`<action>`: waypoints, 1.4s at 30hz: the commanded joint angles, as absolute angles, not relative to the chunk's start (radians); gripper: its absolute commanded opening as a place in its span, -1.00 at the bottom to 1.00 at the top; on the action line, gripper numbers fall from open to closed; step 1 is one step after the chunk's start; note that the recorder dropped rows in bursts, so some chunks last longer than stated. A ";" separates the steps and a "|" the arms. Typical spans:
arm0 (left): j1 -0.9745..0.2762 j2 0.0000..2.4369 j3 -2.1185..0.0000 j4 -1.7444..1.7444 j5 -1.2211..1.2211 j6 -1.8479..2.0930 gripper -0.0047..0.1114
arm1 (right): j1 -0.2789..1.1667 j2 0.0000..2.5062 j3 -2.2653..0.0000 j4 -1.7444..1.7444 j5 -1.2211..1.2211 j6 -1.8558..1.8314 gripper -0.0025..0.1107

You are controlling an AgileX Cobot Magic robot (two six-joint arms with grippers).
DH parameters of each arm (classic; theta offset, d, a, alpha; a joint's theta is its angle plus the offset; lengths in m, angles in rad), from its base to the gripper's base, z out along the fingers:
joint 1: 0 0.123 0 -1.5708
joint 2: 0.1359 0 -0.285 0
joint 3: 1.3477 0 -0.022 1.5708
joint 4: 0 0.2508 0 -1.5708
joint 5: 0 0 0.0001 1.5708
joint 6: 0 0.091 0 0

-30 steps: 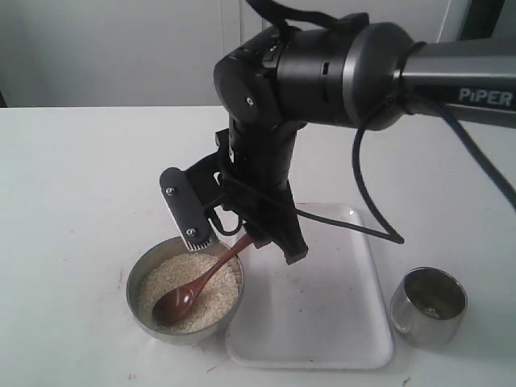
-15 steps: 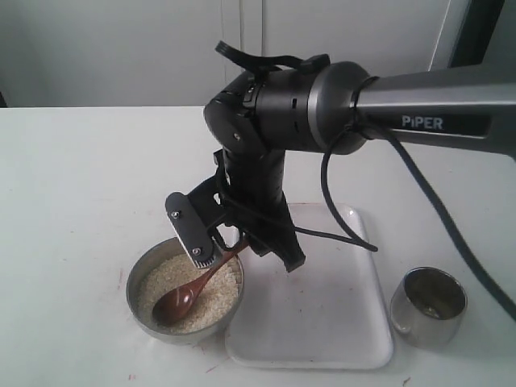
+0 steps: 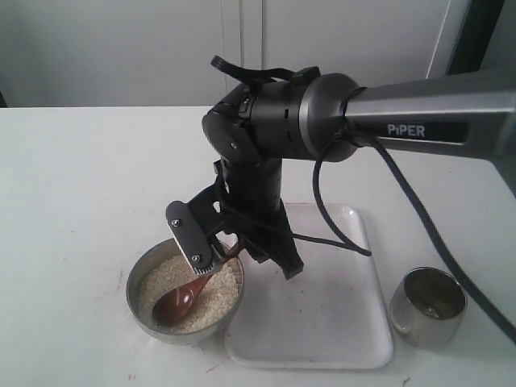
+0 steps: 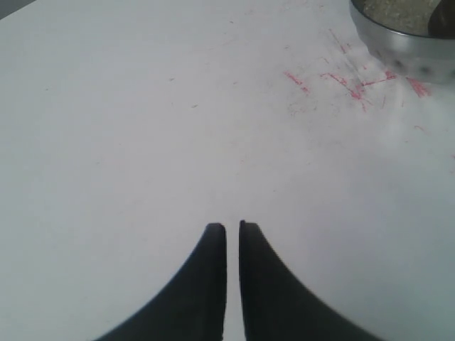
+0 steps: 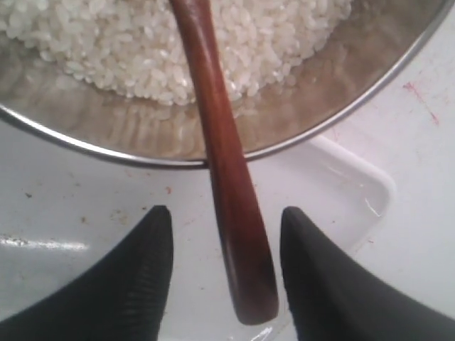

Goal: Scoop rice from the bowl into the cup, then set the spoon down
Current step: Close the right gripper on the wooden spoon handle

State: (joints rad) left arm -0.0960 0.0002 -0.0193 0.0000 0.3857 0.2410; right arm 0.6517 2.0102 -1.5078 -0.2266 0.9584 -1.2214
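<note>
On the near left of the white table (image 3: 72, 185) stands the wide, shallow bowl of dull silver metal (image 3: 153, 329), well filled with off-white uncooked rice grains (image 3: 161, 284). The dark reddish-brown glossy wooden spoon (image 3: 187, 297) lies in it: its oval scoop rests on the rice near the bowl's near side, and its slender handle slopes up to the right and far, crossing the bowl's rim and ending over the edge of the flat white rectangular plastic tray (image 3: 322, 318) that lies just right of the bowl.

The right gripper (image 5: 226, 213) hangs low over that rim with its jaws spread wide. Its two black fingers (image 5: 146, 284) stand on either side of the handle's end with a clear gap at each side, so the spoon is not gripped.

On the near right, beyond the tray, the small shiny handleless steel cup (image 3: 427, 310) stands upright on the table; what lies in its bottom is too dim to tell.

The left gripper (image 4: 232, 227), seen only from its own wrist, hovers over bare table with its jaws drawn almost together, a thin slit between them and nothing in it. Faint red scratch marks (image 4: 334, 78) streak the table near the bowl.
</note>
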 commanded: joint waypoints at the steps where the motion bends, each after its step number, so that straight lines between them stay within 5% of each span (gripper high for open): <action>1: -0.103 0.000 -0.010 -0.006 0.434 0.235 -0.67 | 0.656 2.008 -1.512 -0.210 0.977 -1.234 -0.25; 14: -0.103 0.000 -0.010 -0.006 0.434 0.235 -0.67 | 0.656 2.008 -1.512 -0.173 1.054 -1.234 -0.27; 26: -0.103 0.000 -0.010 -0.006 0.434 0.235 -0.67 | 0.659 2.001 -1.512 -0.087 1.101 -1.170 -0.51; 33: -0.103 0.000 -0.010 -0.006 0.434 0.235 -0.67 | 0.659 1.993 -1.512 -0.087 1.104 -1.047 -0.96; 42: -0.103 0.000 -0.010 -0.006 0.434 0.235 -0.67 | 0.661 1.894 -1.514 -0.085 1.192 -0.922 -0.96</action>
State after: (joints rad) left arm -0.0960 0.0002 -0.0193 0.0000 0.3857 0.2410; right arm 0.6580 1.9462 -1.5078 -0.0875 1.1510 -1.0158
